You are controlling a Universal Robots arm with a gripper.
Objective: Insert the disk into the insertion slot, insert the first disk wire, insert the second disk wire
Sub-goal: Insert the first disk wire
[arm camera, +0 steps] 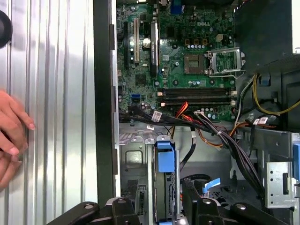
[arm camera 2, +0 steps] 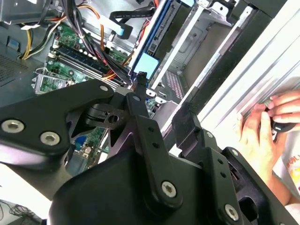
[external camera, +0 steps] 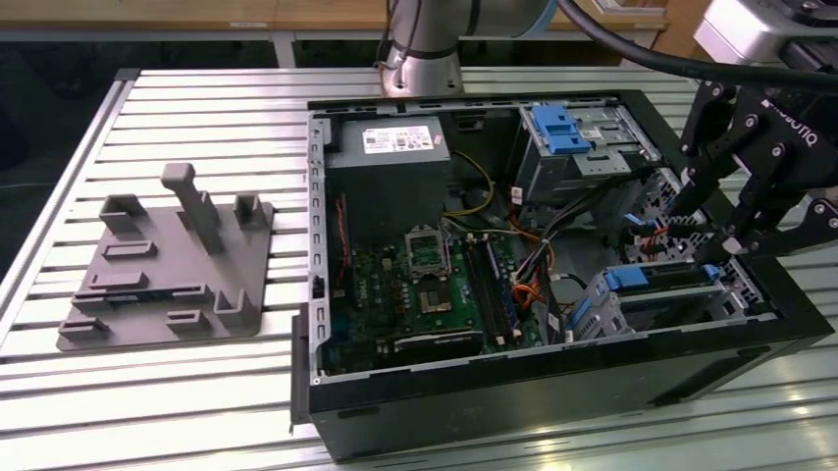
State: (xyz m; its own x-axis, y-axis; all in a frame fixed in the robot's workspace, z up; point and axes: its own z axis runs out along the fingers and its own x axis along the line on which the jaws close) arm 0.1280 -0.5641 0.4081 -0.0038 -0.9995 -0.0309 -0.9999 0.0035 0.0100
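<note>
The tool point(external camera: 702, 231) hung wide open, empty, over the flat disk point(arm camera: 165, 161) in its bright blue plastic carrier, which sat in the grey perforated sheet-metal insertion slot point(arm camera: 133, 159). Seating it well likely needed a square push, clear of the black cables point(arm camera: 225, 140).

Place: robotics lab | slatted metal bench point(external camera: 196, 108) | robot arm base point(external camera: 422, 54) | open computer case point(external camera: 524, 402) | grey fixture block point(external camera: 171, 275)

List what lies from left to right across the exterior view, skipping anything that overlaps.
grey fixture plate → power supply → blue latch → tool
</note>
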